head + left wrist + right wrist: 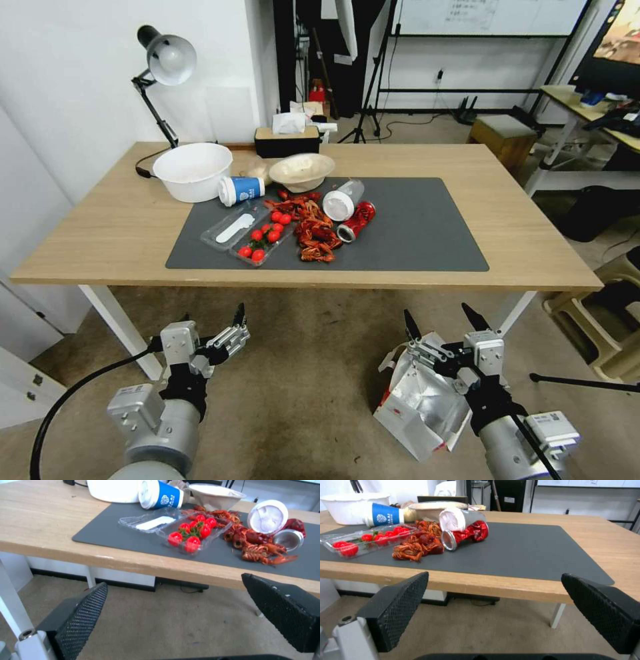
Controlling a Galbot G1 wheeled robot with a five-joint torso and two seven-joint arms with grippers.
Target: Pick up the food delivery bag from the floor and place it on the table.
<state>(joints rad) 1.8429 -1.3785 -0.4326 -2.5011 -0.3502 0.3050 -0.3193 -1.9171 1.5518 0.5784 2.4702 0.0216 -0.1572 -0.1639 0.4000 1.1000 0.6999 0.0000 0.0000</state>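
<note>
fingers of the right gripper and left gripper spread wide, holding nothing. food delivery bag sits on the floor under the right one (ungrasped); table placement remains.

White wall, desk lamp.
</note>
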